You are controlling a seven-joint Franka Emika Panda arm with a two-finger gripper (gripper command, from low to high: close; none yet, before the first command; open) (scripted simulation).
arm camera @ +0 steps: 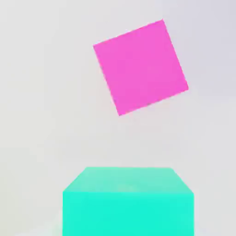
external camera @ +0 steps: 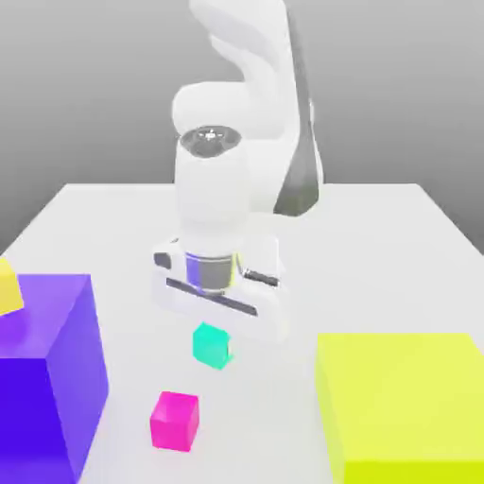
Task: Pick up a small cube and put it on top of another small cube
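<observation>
Grasp step: we're clenching the small plain teal cube (external camera: 211, 346) between the jaws; next we're probably raising it, aligning above the small magenta cube (external camera: 175, 422) outside them.

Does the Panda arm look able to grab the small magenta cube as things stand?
Probably not: its end effector appears closed on the teal cube, though nothing seems to stand between that and the magenta cube.
</observation>
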